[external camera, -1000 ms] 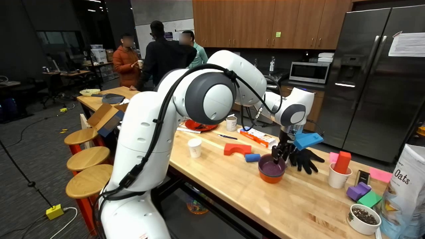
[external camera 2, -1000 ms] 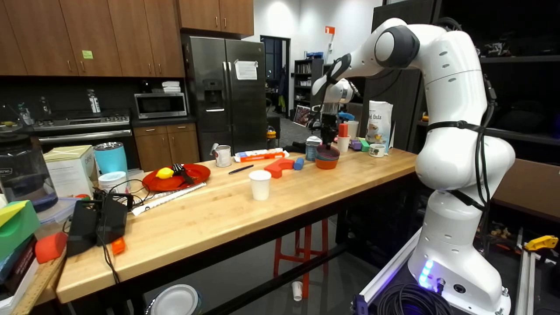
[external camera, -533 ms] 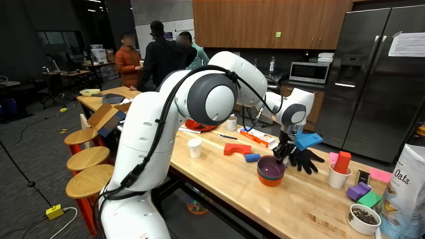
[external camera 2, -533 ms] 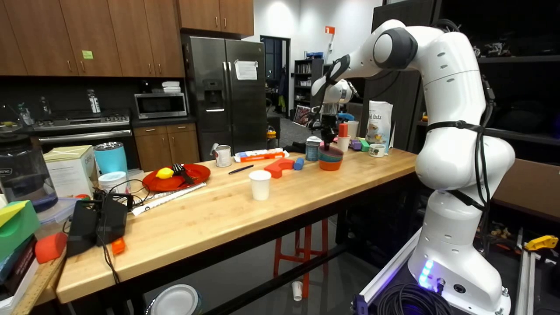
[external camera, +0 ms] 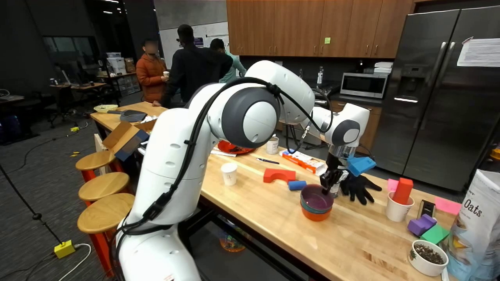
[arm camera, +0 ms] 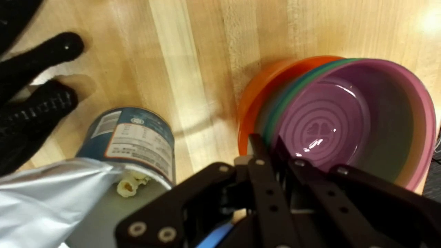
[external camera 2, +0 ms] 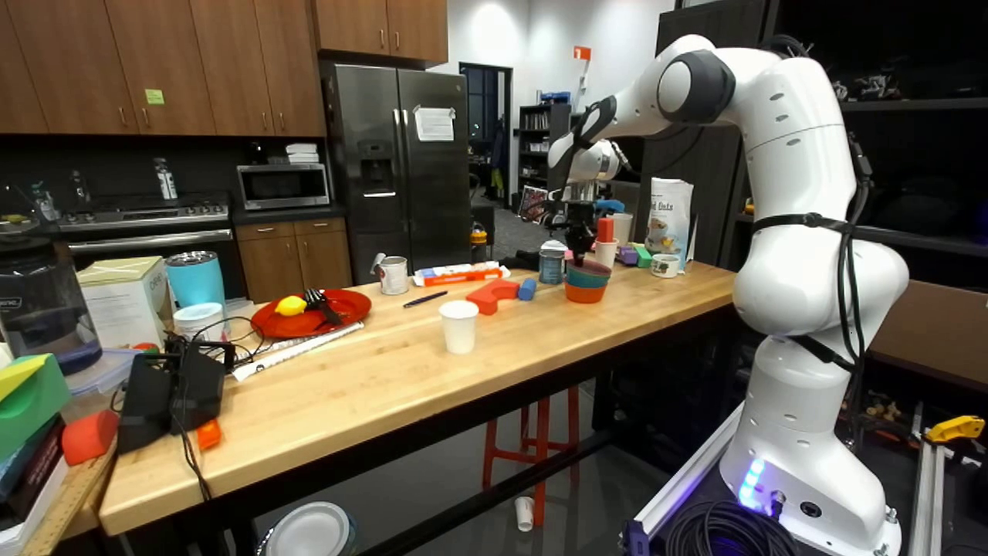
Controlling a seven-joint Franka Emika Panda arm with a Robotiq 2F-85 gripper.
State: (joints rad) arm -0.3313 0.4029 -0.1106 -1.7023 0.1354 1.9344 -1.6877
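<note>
Grasping with the clenched gripper (arm camera: 267, 140) the rims of the purple bowl (arm camera: 351, 120) and the teal bowl (external camera 2: 587, 281), holding the former nested in the latter over the orange bowl (external camera: 316, 216); cannot tell whether touching it. Left of the orange bowl in the wrist view, see a blue tin (arm camera: 137, 137) standing apart and, farther left, a black glove (arm camera: 31, 120). In both exterior views, find to the orange bowl's left a blue cylinder (external camera: 297, 185) close by, a red arch (external camera: 279, 175) farther off and a white cup (external camera 2: 459, 327) well apart.

The purple bowl (arm camera: 351, 120) looks glossy — the tabletop (arm camera: 213, 41), wooden.
</note>
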